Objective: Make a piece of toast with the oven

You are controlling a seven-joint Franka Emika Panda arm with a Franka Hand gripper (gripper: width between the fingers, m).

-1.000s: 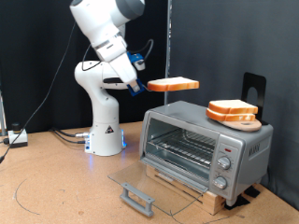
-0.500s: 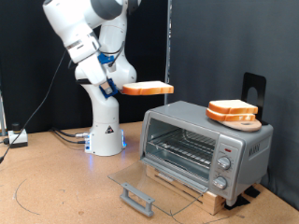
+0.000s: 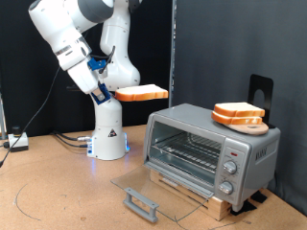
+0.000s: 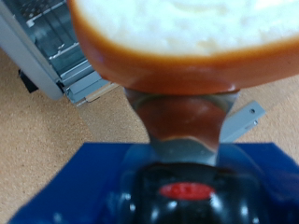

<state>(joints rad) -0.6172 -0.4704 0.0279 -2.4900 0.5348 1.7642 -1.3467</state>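
In the exterior view the oven point(image 3: 213, 151) stands at the exterior view's right with its glass door point(image 3: 153, 188) folded down flat and only the bare wire rack point(image 3: 189, 149) inside, while a stack of slices point(image 3: 238, 113) sits on a round board on its roof. Up and to the exterior view's left of the oven, the gripper point(image 3: 112, 95) is clamped on a spatula carrying the piece of toast point(image 3: 142, 93), held level in the air, well clear of the oven. In the wrist view the toast point(image 4: 192, 42) fills the frame with the spatula's metal blade reaching under its crust, its far part cut off, and a corner of the oven point(image 4: 54, 51) shows beyond it.

Even indoor light against black backdrop; wrist view close-up blurred, soft.
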